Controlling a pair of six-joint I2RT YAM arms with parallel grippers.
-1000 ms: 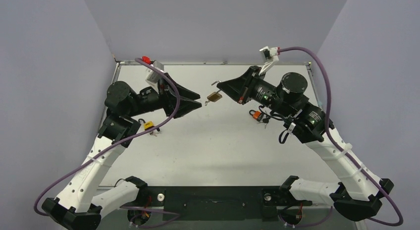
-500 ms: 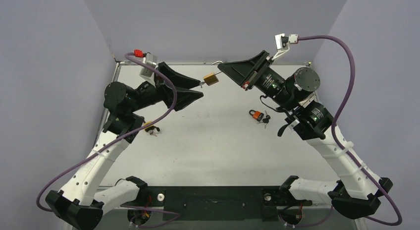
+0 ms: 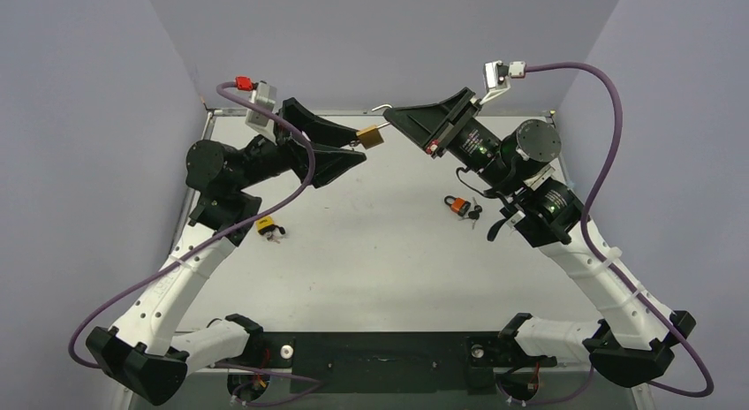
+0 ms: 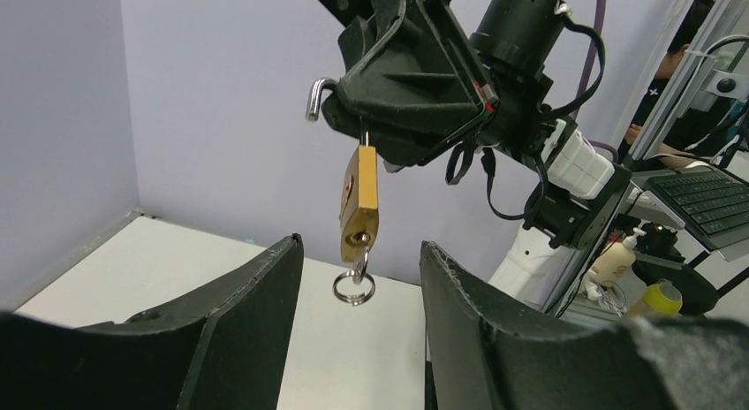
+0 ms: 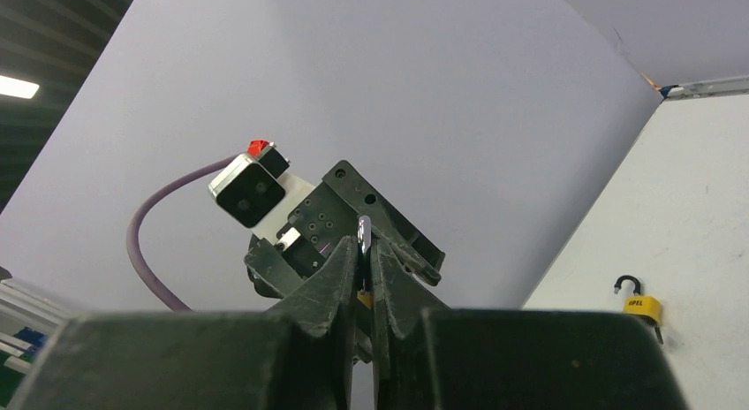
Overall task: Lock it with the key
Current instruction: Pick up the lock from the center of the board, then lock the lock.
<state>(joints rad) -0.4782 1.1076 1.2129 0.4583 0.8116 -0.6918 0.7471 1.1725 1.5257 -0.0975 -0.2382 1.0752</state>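
ok, nearest the arm bases the table (image 3: 371,277) is plain white. further in, two other locks lie flat on it. a yellow padlock (image 3: 264,223) is on the left with small keys (image 3: 276,236) just beside it, and its dark shackle looks open in the right wrist view. an orange padlock (image 3: 455,206) is on the right with dark keys (image 3: 474,215) just beside it. the two are well apart and no arm touches either.

past them, over the far part of the table, both arms are up in the air with tips facing each other. the right gripper (image 3: 394,117) has its jaws pressed together on the silver shackle (image 4: 318,94) of the brass padlock (image 4: 359,201), so the lock hangs in mid-air, body pointing sideways toward the left gripper. the shackle is open, with its free hooked end sticking out sideways, clear of the body. a key ring (image 4: 353,288) dangles from the bottom of the body. it looks like a key sits in the keyhole, but that's too small to be sure.

the left gripper (image 3: 361,147) has its jaws apart, clamped on nothing. lock and ring hang in the gap between its fingers (image 4: 252,330), touching neither as far as the left wrist view shows. grey-purple walls (image 3: 380,39) stand behind.
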